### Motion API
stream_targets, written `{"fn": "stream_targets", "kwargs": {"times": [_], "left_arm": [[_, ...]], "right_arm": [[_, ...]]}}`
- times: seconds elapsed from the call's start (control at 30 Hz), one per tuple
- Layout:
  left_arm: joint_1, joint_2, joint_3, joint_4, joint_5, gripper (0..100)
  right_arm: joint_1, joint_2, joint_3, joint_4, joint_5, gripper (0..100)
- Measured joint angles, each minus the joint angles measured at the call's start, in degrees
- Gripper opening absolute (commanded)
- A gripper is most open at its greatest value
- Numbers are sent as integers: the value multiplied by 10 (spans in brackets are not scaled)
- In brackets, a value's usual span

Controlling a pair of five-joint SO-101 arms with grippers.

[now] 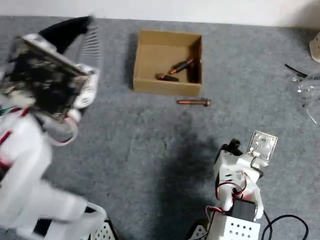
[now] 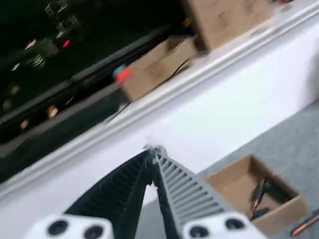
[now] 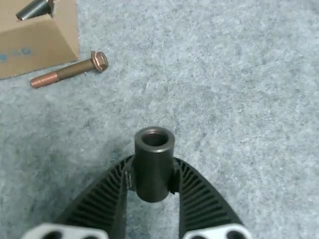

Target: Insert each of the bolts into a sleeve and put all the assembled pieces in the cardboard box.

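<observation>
Right gripper [image 3: 152, 167] pinches a sleeve [image 3: 154, 149]; left gripper [image 2: 152, 152] is pressed together; bolt [image 1: 193, 102] lies at box's [image 1: 150, 86] five o'clock.

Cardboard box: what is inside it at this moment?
Inside the cardboard box lie a copper-and-dark piece and a second piece, near its right wall. The shadowed corner there could hide more. A bare bolt lies outside.

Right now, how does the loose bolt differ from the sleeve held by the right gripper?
The bolt is copper-coloured, slim and threaded; the sleeve is dark, thicker and hollow. The bolt lies loose on the carpet beside the cardboard box; the sleeve is clamped in the right gripper. Both are outside the box, not yet joined.
</observation>
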Motion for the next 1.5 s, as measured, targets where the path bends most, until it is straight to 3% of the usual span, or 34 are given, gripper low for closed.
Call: {"fn": "stream_targets", "kwargs": {"times": [0.33,0.53,0.77,0.9,1.13,1.3,1.5], "left_arm": [[-62,-323,318,0,0,7],[-76,-492,615,-4,0,7],[-76,-726,1007,-143,0,7],[-79,-856,1183,-210,-3,7],[-146,-869,1292,-239,-25,7],[-149,-865,1430,-331,-20,7],[-175,-862,1578,-485,99,8]], "right_arm": [[0,0,0,0,0,5],[0,0,0,0,0,5],[-3,0,4,-14,0,5],[-47,0,8,-18,0,5],[-104,0,8,-18,47,5],[-137,0,8,-18,52,5],[-160,0,8,-4,52,9]]}}
